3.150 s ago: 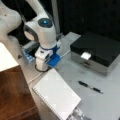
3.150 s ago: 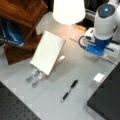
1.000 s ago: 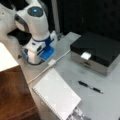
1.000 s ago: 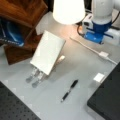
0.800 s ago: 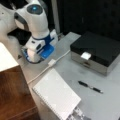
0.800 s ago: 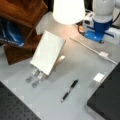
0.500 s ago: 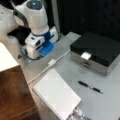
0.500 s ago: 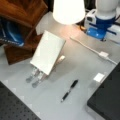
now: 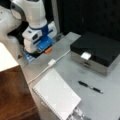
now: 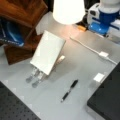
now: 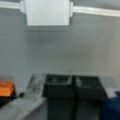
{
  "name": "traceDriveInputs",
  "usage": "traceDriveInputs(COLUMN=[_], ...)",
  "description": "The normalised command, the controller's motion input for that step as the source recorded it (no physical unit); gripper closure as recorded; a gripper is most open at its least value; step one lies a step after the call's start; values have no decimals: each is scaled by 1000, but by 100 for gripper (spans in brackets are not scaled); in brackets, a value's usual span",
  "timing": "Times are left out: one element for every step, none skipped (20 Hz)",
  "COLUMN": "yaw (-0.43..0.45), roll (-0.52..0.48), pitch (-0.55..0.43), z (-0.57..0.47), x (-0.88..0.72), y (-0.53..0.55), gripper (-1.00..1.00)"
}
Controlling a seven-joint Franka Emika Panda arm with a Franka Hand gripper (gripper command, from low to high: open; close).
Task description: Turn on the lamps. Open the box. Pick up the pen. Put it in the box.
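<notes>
One lamp (image 10: pixel 68 10) glows, top of frame. End effector (image 11: pixel 74 86) closed, empty, low at bench (image 9: pixel 65 67) back edge beside orange switch (image 9: pixel 48 50). Box (image 9: pixel 96 51) shut, right; pen (image 9: pixel 90 87) below it. Risk: snagging the white cable (image 9: pixel 51 63).

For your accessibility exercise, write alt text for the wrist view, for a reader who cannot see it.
The claw, fingers together and holding nothing, hangs over a grey table. A white square plug on a white cable lies at the top, and an orange object sits at the left edge.
</notes>
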Motion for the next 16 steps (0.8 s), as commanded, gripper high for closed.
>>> traceDriveInputs(yaw=[-91, -105, -111, -111, -109, -106, -99, -93, -85, -80, -81, -84, -90, -95, -96, -108], roll=[-30, -32, -31, -31, -34, -36, -34, -34, -34, -34, -34, -37, -38, -41, -42, -47], pitch=[82, 85, 84, 89, 93, 101, 106, 106, 110, 116, 125, 137, 158, 172, 179, 200], z=[215, 204, 190, 173, 165, 168, 178, 194, 198, 191, 184, 194, 214, 243, 252, 278], x=[54, 91, 131, 152, 175, 199, 225, 254, 267, 268, 273, 293, 314, 339, 347, 367], y=[103, 105, 112, 115, 122, 128, 131, 128, 125, 121, 114, 111, 111, 114, 115, 119], gripper=[-100, -100, -100, -100, -100, -100, -100, -100, -100, -100, -100, -100, -100, -100, -100, -100])
